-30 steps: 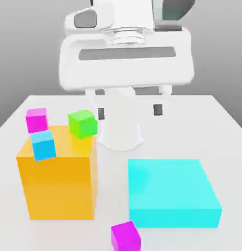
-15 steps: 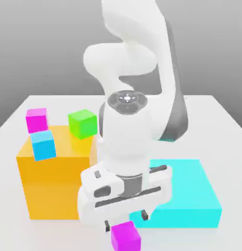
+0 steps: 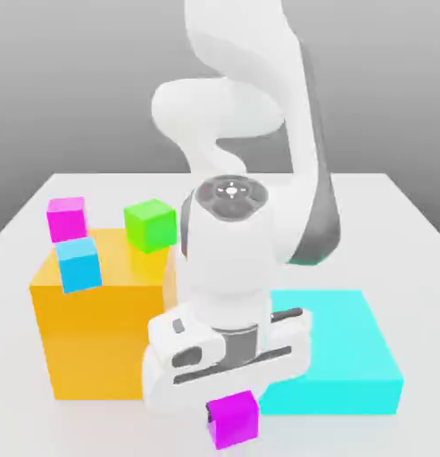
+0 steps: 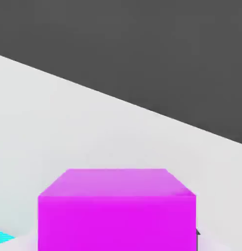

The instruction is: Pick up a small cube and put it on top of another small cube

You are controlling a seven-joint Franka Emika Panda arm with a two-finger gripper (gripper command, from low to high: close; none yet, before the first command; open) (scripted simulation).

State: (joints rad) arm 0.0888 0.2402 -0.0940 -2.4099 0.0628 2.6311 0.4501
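Note:
The purple-magenta small cube is at the near edge of the table, just in front of the cyan block. My gripper reaches down onto it from above and is shut on it. In the hand view the same cube sits close up between the jaws. The pinker magenta small cube stands far off at the back of the exterior view's left, on the orange block's far corner.
A tall orange block stands at the left with a small blue cube at its top front. A green cube is by its back right corner. A low, wide cyan block lies to the right on the white table.
The hand came down from high above the table onto the purple cube. Its jaws closed on the cube, which now sits slightly higher in the exterior view.

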